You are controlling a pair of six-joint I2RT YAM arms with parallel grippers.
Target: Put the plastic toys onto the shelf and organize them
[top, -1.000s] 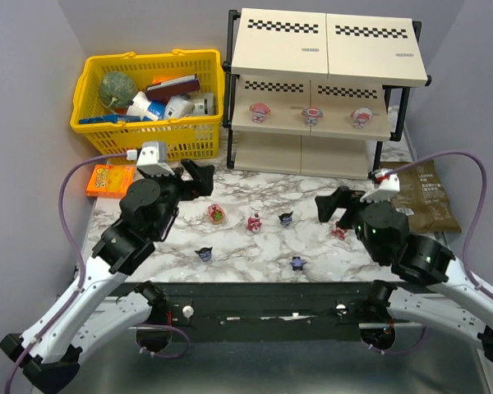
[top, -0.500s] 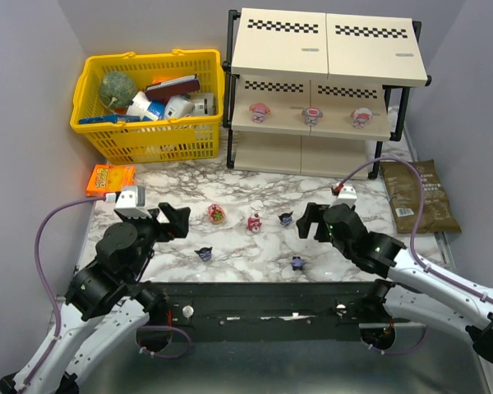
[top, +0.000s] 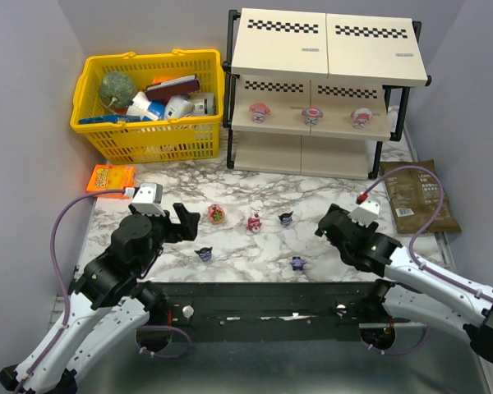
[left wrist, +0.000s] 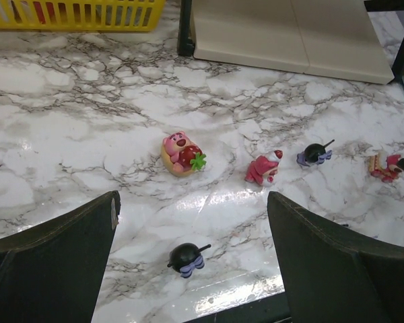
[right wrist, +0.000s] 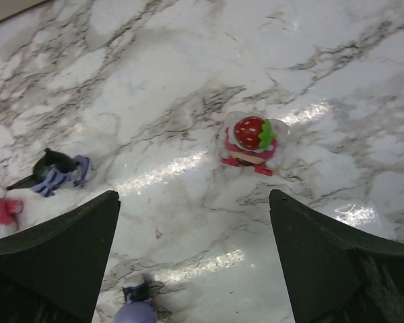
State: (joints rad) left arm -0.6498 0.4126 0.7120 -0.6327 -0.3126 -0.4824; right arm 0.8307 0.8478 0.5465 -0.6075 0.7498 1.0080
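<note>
The left gripper (top: 186,222) stands wide open with nothing in it, high over the near left of the marble table (top: 255,185). In its wrist view a dark toy (left wrist: 186,258) with a purple bow lies on the marble in the gap between the two black fingers (left wrist: 54,262), touching neither. Farther out lie a red-pink toy (left wrist: 180,151) on its back, a pink toy (left wrist: 262,168) to its right, and a second dark toy (left wrist: 314,153) just beside the pink one.

The right gripper (top: 327,224) is spread just as wide and also holds nothing, low over the near right of the table. Its wrist view shows a strawberry-topped toy (right wrist: 250,143) on the marble ahead of the gap, apart from both fingers. A third dark toy (right wrist: 135,306) sits at the bottom edge of that view, close to the finger on the left.

At the far edge stands the shelf (top: 329,49). Three pink-and-white toys (top: 311,114) are spaced along its middle board. To its left is a yellow basket (top: 148,144) full of larger items. An orange packet (top: 111,178) lies in front of the basket, and a brown bag (top: 423,197) lies at the right edge of the table.
</note>
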